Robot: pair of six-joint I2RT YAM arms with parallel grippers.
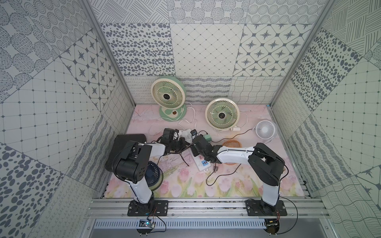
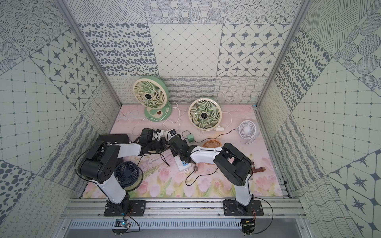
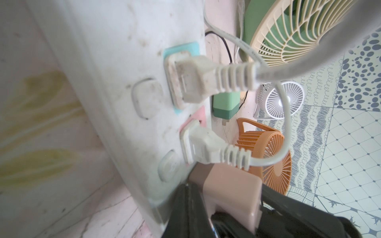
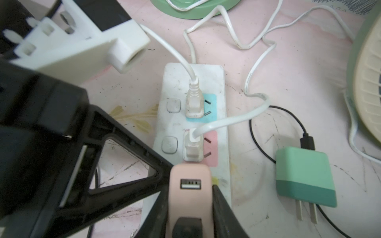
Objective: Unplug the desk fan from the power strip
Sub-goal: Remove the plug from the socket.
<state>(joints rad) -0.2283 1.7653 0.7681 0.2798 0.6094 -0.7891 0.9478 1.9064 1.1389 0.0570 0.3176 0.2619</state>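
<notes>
I see the power strip (image 4: pixel 206 78) lying on the pink floral mat (image 1: pixel 226 185). The right gripper (image 4: pixel 190 197) clamps the pink adapter (image 4: pixel 190 175) on the strip, and a white plug (image 4: pixel 192 148) crowds just beside it. The left gripper (image 4: pixel 160 164), closed with nothing seen in it, sits at the strip's switch-side edge. A green adapter (image 4: pixel 305 179) lies near the opposite edge.
</notes>
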